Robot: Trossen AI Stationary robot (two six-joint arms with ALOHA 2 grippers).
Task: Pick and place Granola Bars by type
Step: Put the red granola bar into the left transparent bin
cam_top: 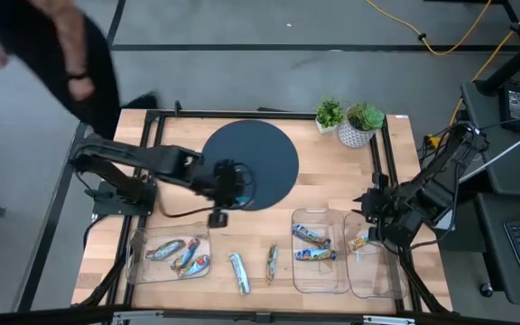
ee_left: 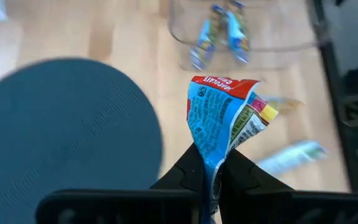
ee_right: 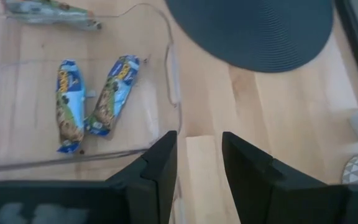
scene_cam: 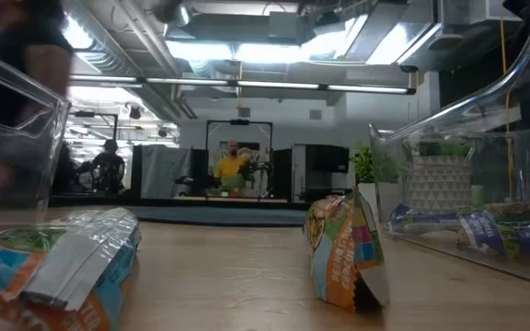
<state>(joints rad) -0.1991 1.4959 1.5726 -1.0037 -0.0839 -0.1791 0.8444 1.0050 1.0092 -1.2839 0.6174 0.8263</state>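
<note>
My left gripper [cam_top: 218, 213] hovers near the dark round mat [cam_top: 251, 165], shut on a blue and red granola bar [ee_left: 221, 118]. Several blue and red bars [cam_top: 179, 255] lie in the left clear tray [cam_top: 137, 242]. Two blue bars [cam_top: 312, 246] lie in the middle tray [cam_top: 321, 283]. An orange-yellow bar [cam_top: 359, 242] lies in the right tray [cam_top: 374, 287]. A silver bar [cam_top: 239, 273] and a green bar [cam_top: 271, 264] lie flat on the wood between the trays. My right gripper [ee_right: 199, 163] is open and empty by the far end of the right tray. My left gripper pinches one crimped end of the blue and red bar [ee_left: 209, 167] between its two fingers. The rest of the wrapper sticks out past the fingertips, its free end [ee_left: 219, 84] crumpled. The bar is lifted clear of the table.
Two potted plants [cam_top: 348, 119] stand at the far edge. A person's dark sleeve and hand [cam_top: 78, 79] show beyond the table's far left corner. A black frame [cam_top: 152, 144] rims the table. Bare wood lies between the mat and the trays.
</note>
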